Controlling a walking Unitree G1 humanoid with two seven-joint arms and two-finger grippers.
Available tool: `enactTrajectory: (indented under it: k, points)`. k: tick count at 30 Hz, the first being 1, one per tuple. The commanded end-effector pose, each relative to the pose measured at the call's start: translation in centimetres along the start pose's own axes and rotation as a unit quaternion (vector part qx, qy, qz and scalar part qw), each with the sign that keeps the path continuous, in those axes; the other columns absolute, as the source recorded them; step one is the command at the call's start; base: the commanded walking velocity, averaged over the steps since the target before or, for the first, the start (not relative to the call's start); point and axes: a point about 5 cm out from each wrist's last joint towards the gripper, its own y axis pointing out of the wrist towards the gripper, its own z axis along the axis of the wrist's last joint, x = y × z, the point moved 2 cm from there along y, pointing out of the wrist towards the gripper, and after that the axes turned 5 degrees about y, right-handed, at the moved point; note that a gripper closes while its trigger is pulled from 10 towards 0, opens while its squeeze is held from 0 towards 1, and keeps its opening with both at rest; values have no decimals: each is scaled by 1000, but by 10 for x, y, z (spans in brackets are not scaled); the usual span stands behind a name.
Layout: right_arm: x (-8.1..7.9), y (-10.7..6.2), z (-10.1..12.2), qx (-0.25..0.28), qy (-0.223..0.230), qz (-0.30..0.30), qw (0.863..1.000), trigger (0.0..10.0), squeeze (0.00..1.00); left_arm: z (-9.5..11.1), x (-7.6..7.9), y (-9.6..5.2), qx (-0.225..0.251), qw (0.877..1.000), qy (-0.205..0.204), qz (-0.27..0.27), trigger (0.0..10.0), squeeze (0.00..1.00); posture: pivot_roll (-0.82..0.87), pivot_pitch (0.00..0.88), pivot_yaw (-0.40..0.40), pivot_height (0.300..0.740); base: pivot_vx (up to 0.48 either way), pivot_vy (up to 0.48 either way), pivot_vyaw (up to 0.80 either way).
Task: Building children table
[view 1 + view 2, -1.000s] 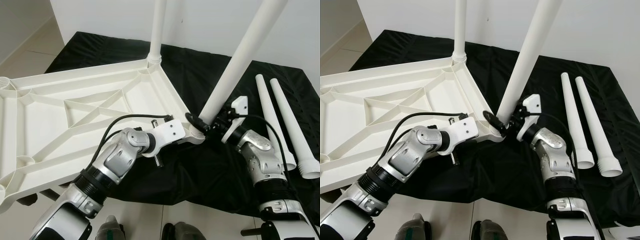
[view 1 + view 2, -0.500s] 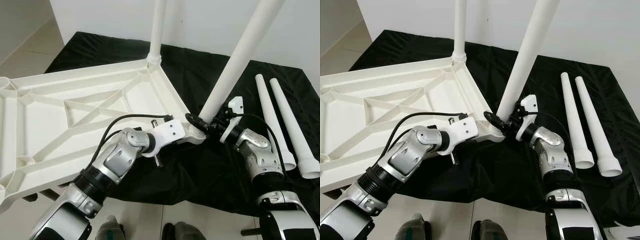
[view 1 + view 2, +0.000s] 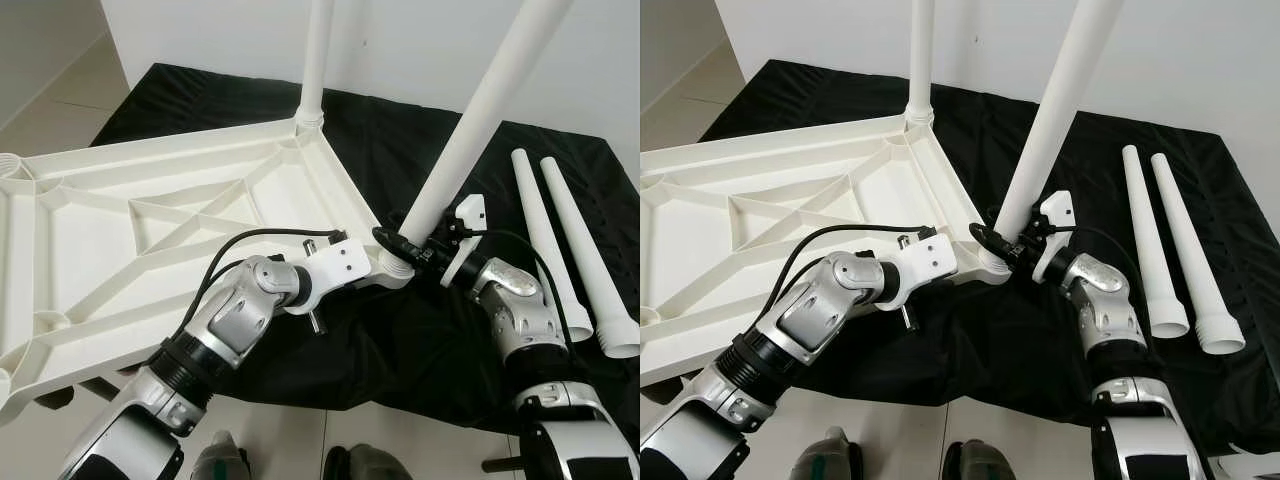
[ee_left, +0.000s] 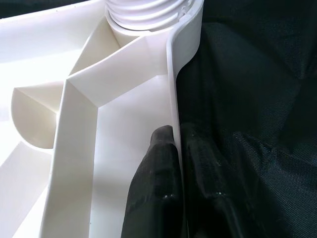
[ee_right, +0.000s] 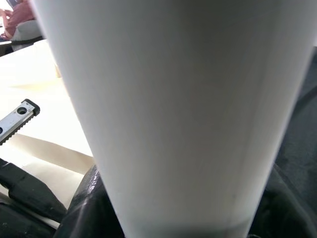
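You can read no text, label, brand, number or sign anywhere in these views.

The table top [image 3: 150, 215] clamped in my left pincer [image 4: 171, 168] is smooth white moulded plastic with a soft sheen. The leg [image 3: 470, 140] in my right pincer [image 3: 420, 250] is matt white plastic. Beneath both lies black woven cloth [image 3: 420, 340], finely textured. My arms are brushed silver metal.
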Motion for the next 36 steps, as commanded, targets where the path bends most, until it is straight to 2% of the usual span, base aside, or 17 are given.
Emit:
enactTrajectory:
  k: [1,8,10,15,17,18,20,22,26,30,35,36]
  points:
    - [-2,2,-3,1,17,-37,999,10000,0,10,1,0,15,1000,21,2,10000,0,-12,25,-69,740,0,0,0]
    - [-15,13,1,30,36,-81,996,10000,0,10,2,0,15,1000,19,1,10000,0,-12,29,-71,740,0,0,0]
    - [-23,18,5,46,38,-96,994,10000,0,10,2,0,15,1000,19,1,10000,0,-12,30,-71,740,0,0,0]
    - [-28,23,8,61,45,-121,990,10000,0,9,2,0,15,1000,18,1,10000,0,-15,32,-69,740,0,0,0]
    - [-31,27,8,62,56,-179,980,10000,0,9,4,1,15,1000,18,-1,10000,0,-16,30,-71,740,0,0,0]
    - [-31,27,8,62,56,-179,980,10000,0,9,4,1,15,1000,18,-1,10000,0,-16,30,-71,740,0,0,0]
    - [-36,30,9,76,67,-239,966,10000,0,9,4,1,16,1000,17,-1,10000,0,-14,28,-75,740,0,0,0]
    - [-36,30,9,76,67,-239,966,10000,0,9,4,1,16,1000,17,-1,10000,0,-14,28,-75,740,0,0,0]
    - [-44,32,6,76,55,-347,933,10000,0,10,6,2,16,1000,16,-1,10000,0,-7,24,-91,740,0,0,0]
    - [-46,33,5,69,49,-352,932,10000,0,10,6,2,16,1000,15,0,10000,0,-2,20,-96,740,0,0,0]
    - [-41,29,7,71,49,-358,930,10000,0,9,7,2,15,1000,15,0,10000,0,1,14,-99,740,0,0,0]
    - [-41,29,8,71,50,-359,929,10000,1000,8,7,1,14,1000,15,1,10000,0,1,14,-99,740,0,0,0]
